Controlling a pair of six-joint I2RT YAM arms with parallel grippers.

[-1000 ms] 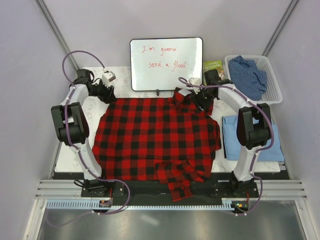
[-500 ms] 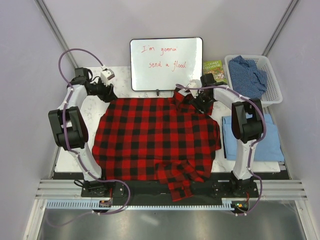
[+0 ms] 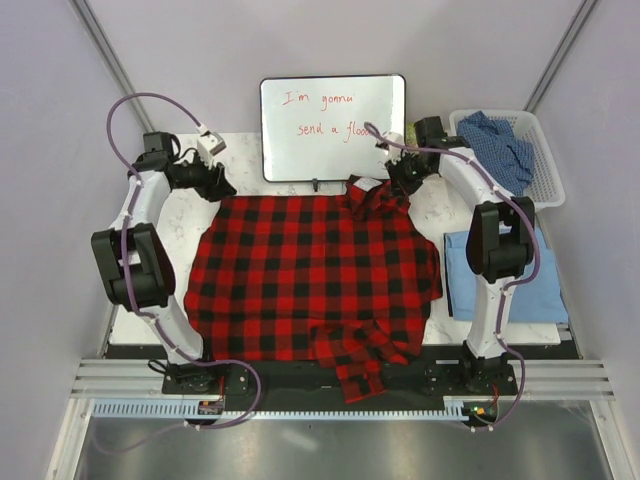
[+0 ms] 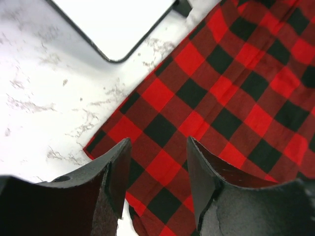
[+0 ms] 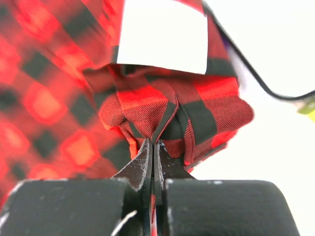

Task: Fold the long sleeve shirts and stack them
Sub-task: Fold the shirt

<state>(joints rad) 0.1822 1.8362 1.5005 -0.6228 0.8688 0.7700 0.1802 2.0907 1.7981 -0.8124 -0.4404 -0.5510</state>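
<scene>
A red-and-black checked flannel shirt (image 3: pixel 310 275) lies spread over the middle of the table. Its far right corner is bunched up and lifted, and my right gripper (image 3: pixel 398 183) is shut on that bunch of cloth (image 5: pixel 167 115); a white tag (image 5: pixel 162 37) shows above it. Over the shirt's far left corner (image 4: pixel 147 142) my left gripper (image 3: pixel 214 186) hovers open, its fingers (image 4: pixel 115 169) straddling the hem with nothing between them. A light blue shirt (image 3: pixel 545 285) lies folded at the right. A darker blue speckled shirt (image 3: pixel 497 145) fills the basket.
A whiteboard (image 3: pixel 333 128) with red writing stands at the back, close behind both grippers. A white basket (image 3: pixel 545 190) sits at the back right, with a green book (image 3: pixel 425 131) beside it. One sleeve (image 3: pixel 360 370) hangs over the near table edge.
My right gripper has closed on the shirt's far right corner and pulled it up and back toward the whiteboard. The left arm has shifted slightly left, its gripper still open.
</scene>
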